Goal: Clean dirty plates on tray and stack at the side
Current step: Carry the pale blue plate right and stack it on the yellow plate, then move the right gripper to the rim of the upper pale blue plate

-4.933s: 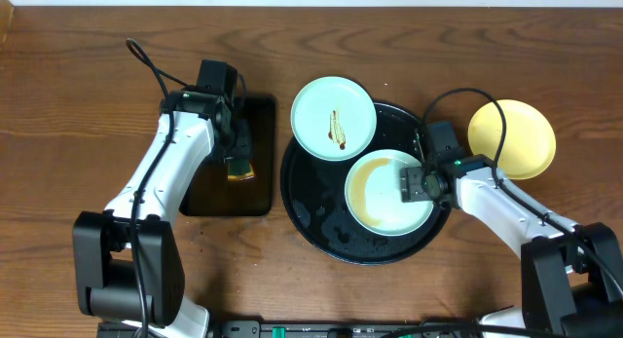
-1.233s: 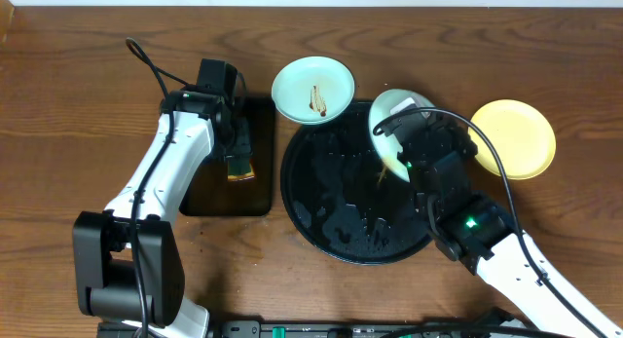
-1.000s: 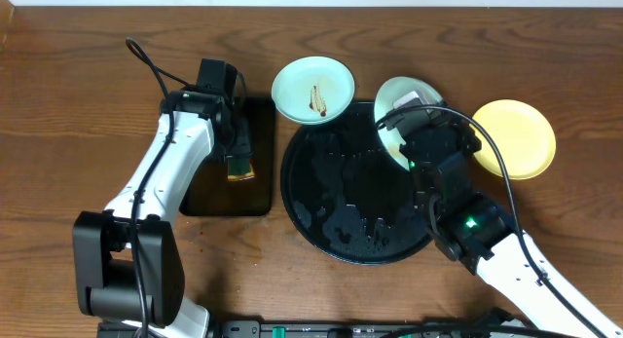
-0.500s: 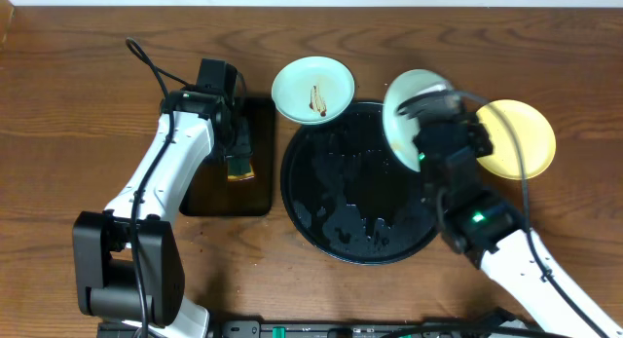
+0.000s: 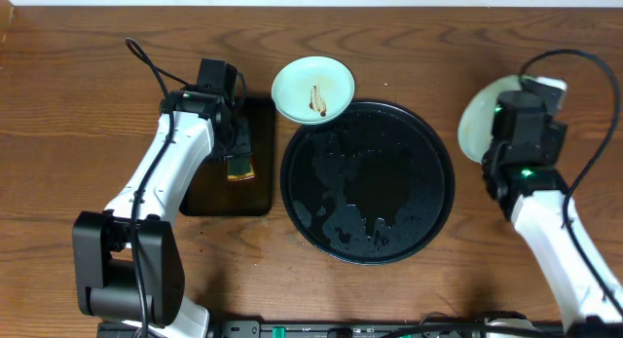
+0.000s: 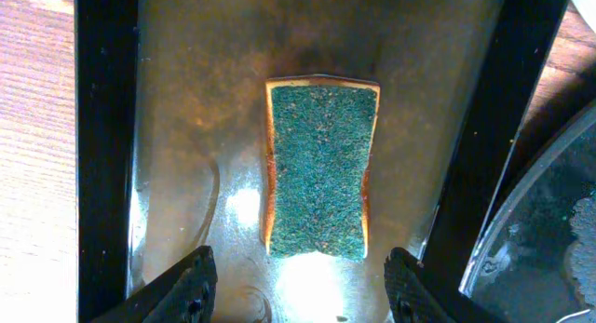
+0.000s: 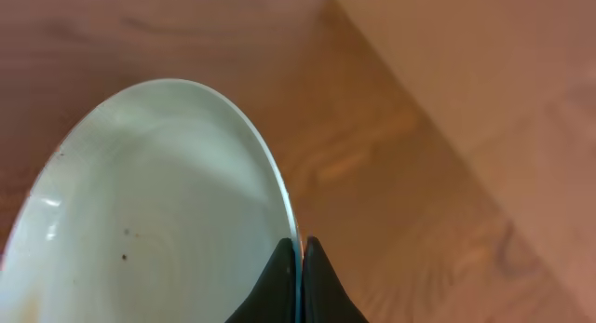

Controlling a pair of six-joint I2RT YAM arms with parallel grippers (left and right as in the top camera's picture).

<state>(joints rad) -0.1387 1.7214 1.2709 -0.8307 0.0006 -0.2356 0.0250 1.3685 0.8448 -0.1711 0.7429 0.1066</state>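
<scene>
My right gripper (image 5: 503, 121) is shut on the rim of a pale blue-white plate (image 5: 479, 126), held tilted on edge in the air to the right of the round black tray (image 5: 368, 182). In the right wrist view the fingers pinch the edge of that plate (image 7: 149, 211), and my right gripper (image 7: 299, 253) is above wooden table. A second pale plate (image 5: 311, 89) with a brown sauce streak rests against the black tray's top-left rim. My left gripper (image 6: 300, 272) hangs open above a green sponge (image 6: 321, 165).
The sponge (image 5: 240, 169) lies in a small dark rectangular tray (image 5: 209, 197) left of the black tray, with my left gripper (image 5: 237, 146) over it. The black tray is wet, with patches of water. Its rim (image 6: 549, 230) shows at the right of the left wrist view.
The right arm has lifted the pale plate off the black tray and carried it right, past the tray's edge, to where a yellow plate lay. The left arm has not moved.
</scene>
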